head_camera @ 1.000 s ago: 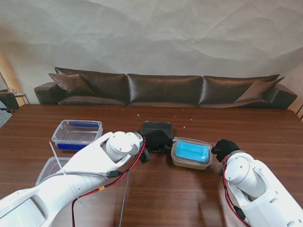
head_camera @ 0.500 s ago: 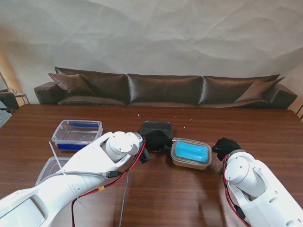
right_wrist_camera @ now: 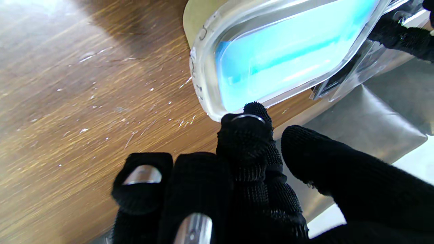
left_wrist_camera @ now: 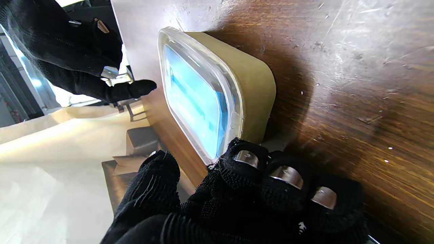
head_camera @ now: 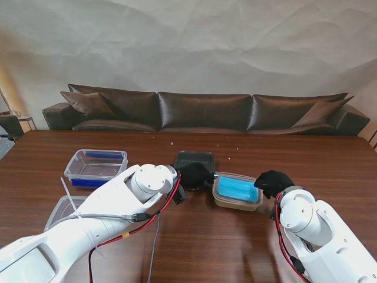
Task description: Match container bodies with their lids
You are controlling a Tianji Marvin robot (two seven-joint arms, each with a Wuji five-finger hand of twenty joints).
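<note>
A tan container (head_camera: pixel 237 200) with a clear lid over a blue inside (head_camera: pixel 238 188) sits mid-table. My left hand (head_camera: pixel 194 175) is at its left end. In the left wrist view the curled fingers (left_wrist_camera: pixel 271 169) press the tan wall (left_wrist_camera: pixel 252 84) and the thumb (left_wrist_camera: pixel 152 189) lies on the lid's side, so the rim sits between them. My right hand (head_camera: pixel 273 181) is at the container's right end. In the right wrist view one fingertip (right_wrist_camera: pixel 249 120) touches the lid's rim (right_wrist_camera: pixel 203 88), and the thumb (right_wrist_camera: pixel 325 159) stands apart.
A black container (head_camera: pixel 194 158) stands just behind my left hand. A clear tub with a blue base (head_camera: pixel 96 165) is at the far left. A clear lid or tub (head_camera: pixel 63 209) lies nearer to me on the left. A sofa lines the wall beyond the table.
My right hand has moved left and reached the container's right end. The left hand and the container have stayed put.
</note>
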